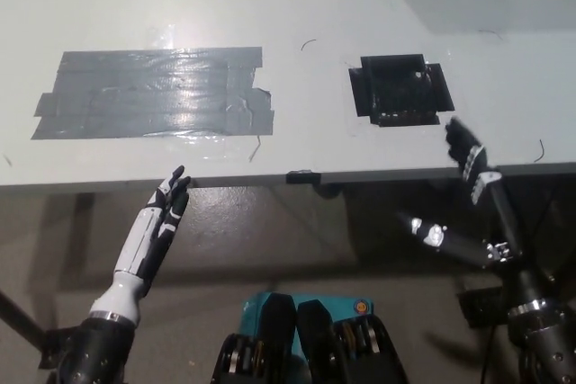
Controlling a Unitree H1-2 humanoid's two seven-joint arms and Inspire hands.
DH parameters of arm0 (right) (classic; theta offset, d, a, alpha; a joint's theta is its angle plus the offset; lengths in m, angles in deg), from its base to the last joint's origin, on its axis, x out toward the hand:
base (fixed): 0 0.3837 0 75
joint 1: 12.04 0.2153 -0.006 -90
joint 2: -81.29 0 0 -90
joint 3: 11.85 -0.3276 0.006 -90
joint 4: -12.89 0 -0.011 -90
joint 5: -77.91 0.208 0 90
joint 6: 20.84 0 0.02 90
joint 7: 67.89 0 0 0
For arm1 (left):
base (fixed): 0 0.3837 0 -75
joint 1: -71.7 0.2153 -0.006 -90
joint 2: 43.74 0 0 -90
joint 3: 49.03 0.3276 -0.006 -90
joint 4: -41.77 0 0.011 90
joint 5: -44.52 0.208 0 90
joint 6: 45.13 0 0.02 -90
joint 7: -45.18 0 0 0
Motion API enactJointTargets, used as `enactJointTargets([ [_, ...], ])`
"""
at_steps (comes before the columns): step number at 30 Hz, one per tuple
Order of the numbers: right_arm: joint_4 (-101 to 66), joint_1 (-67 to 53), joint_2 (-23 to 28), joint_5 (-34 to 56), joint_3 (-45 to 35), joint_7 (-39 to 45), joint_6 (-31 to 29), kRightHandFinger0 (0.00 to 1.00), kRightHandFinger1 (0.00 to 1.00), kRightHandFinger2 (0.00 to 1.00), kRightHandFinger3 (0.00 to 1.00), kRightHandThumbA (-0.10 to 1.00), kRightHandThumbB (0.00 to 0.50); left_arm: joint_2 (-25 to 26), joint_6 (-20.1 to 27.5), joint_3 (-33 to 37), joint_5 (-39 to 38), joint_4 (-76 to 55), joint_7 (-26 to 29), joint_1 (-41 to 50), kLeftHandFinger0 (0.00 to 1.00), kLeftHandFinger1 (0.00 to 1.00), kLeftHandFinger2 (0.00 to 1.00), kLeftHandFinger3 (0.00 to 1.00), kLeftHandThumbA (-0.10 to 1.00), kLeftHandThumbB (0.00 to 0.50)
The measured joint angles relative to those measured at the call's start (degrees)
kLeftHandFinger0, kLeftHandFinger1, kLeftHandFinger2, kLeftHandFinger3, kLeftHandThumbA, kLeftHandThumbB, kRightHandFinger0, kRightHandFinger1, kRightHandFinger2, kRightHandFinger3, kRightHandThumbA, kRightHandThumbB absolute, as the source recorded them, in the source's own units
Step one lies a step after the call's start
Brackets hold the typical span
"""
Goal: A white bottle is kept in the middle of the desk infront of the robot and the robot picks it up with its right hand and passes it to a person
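No white bottle shows anywhere in the head view. My black right hand (477, 213) hangs above the desk's front edge at the right, fingers spread wide and holding nothing. My white left hand (155, 231) is at the lower left, fingers straight and apart, its tips reaching up to the desk's front edge (270, 179). Both hands are open.
A white desk (306, 6) fills the upper picture. A large patch of grey tape (153, 92) lies on its left part and a black tape square (399, 89) on its right part. Below the desk edge is dark floor.
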Motion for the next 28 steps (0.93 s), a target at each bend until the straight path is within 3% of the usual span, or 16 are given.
enactJointTargets([
  [6, 7.30, -0.13, -0.01, 1.20, -0.02, 1.30, -0.60, 1.00, 1.00, 1.00, 1.00, 0.86, 0.234, 0.00, 0.01, 0.08, 0.00, -0.01, -0.01, 0.38, 1.00, 1.00, 1.00, 1.00, 0.93, 0.105],
  [16, 9.34, -2.45, -0.01, 1.08, 0.21, 2.28, -1.05, 1.00, 1.00, 1.00, 1.00, 0.89, 0.274, 0.00, 0.09, 0.36, 0.04, -0.29, -0.01, 2.88, 1.00, 1.00, 1.00, 1.00, 0.90, 0.109],
  [28, 9.74, -4.35, -0.01, 0.90, 0.72, 2.74, -1.48, 1.00, 1.00, 1.00, 1.00, 0.88, 0.278, -0.01, 0.25, 0.58, 0.03, -0.46, -0.01, 4.81, 1.00, 1.00, 1.00, 1.00, 0.89, 0.106],
])
